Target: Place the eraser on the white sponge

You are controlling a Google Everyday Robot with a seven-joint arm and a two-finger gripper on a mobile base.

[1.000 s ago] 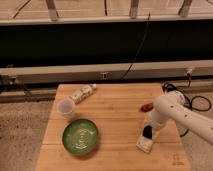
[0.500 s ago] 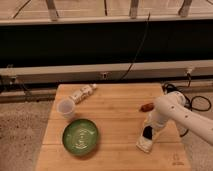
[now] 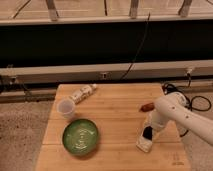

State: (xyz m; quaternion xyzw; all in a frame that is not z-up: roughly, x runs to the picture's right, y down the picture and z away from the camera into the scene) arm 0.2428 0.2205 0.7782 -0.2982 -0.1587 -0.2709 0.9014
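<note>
At right, the tool (image 3: 147, 133) is down over the white sponge (image 3: 143, 146), its grip impossible to tell.

Dim warm light (hand (image 3: 148, 133) over sponge (image 3: 143, 146))

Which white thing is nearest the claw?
The sponge: the flat pad directly beneath the claw. The cup and bottle sit far away, beyond the bowl.

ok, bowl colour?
Green bowl, with a paler pattern inside; camera view. Gripper is down at the white sponge.
</note>
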